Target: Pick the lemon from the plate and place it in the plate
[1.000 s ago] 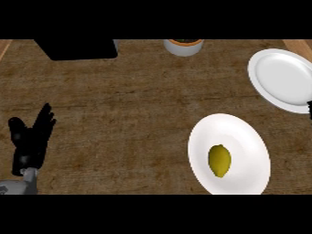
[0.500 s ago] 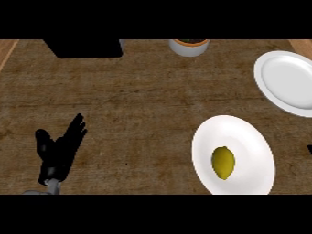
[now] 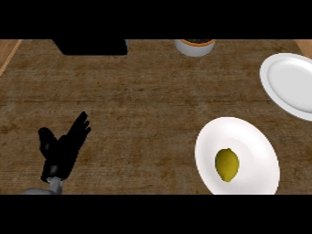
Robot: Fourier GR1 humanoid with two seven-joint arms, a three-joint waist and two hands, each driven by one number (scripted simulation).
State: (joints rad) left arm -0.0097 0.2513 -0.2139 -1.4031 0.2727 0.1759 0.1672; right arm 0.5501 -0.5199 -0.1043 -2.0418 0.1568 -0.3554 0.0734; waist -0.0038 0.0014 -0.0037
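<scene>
**Desk:** What carries the scene?

**Photographer:** A brown, wood-grained counter [image 3: 138, 100], seen from steeply above, with paler strips along its left and right edges.

**Desk:** And on it?

**Photographer:** Two white plates. The near plate [image 3: 243, 132] lies by the front edge, right of centre. The far plate [image 3: 297, 84] sits at the right edge, further back, cut off by the side of the view. They lie near each other without touching. A black box [image 3: 90, 46] stands at the back edge, left of centre.

**Desk:** The robot?

**Photographer:** The left hand [image 3: 63, 151] comes up from the front edge on the left side, released: fingers straight and spread, pointing back and slightly right, holding nothing. It is well apart from both plates.

**Desk:** Anything smaller?

**Photographer:** A pale pot [image 3: 195, 47] at the back edge, right of the box. Then the lemon [image 3: 227, 164]: yellow, lying on the near plate, in its front half, long axis running front to back.
</scene>
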